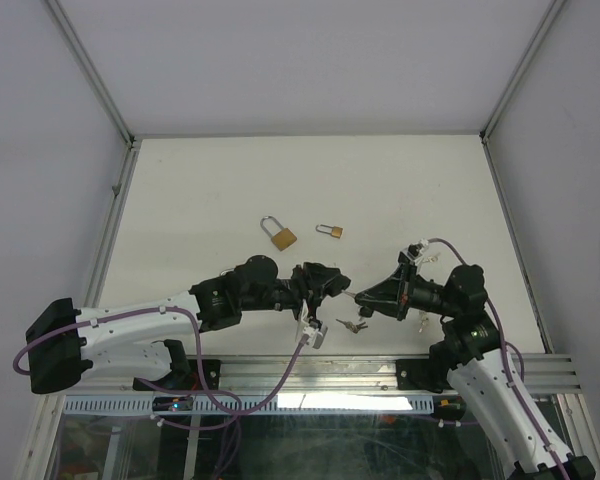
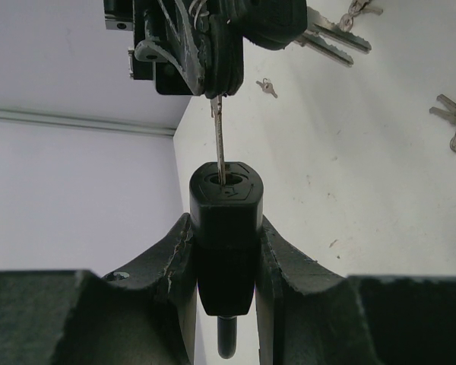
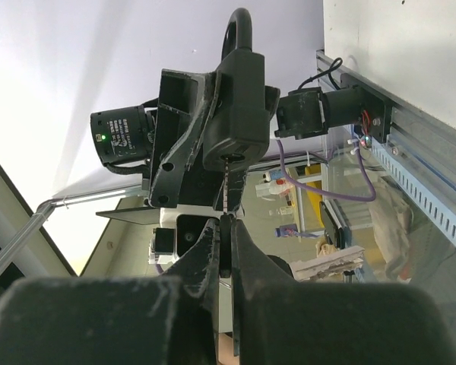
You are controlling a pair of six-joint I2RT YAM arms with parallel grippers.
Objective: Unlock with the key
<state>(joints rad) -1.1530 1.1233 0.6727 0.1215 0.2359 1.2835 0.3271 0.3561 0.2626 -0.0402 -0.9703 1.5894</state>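
Bright, even overhead light leaves only faint shadows on the white table. In the 2 wrist views the near fingers look dark and soft. The right wrist view is backlit.

The left gripper and right gripper meet nose to nose over the near middle of the table. They are bridged by a key with just its tip at the keyhole of the black padlock, so nothing can pass between them. A bunch of keys lies just beside them, toward the near rail. Beyond them a large brass padlock and a small brass padlock sit near each other. The far tabletop and both side strips are open, bounded by the walls.
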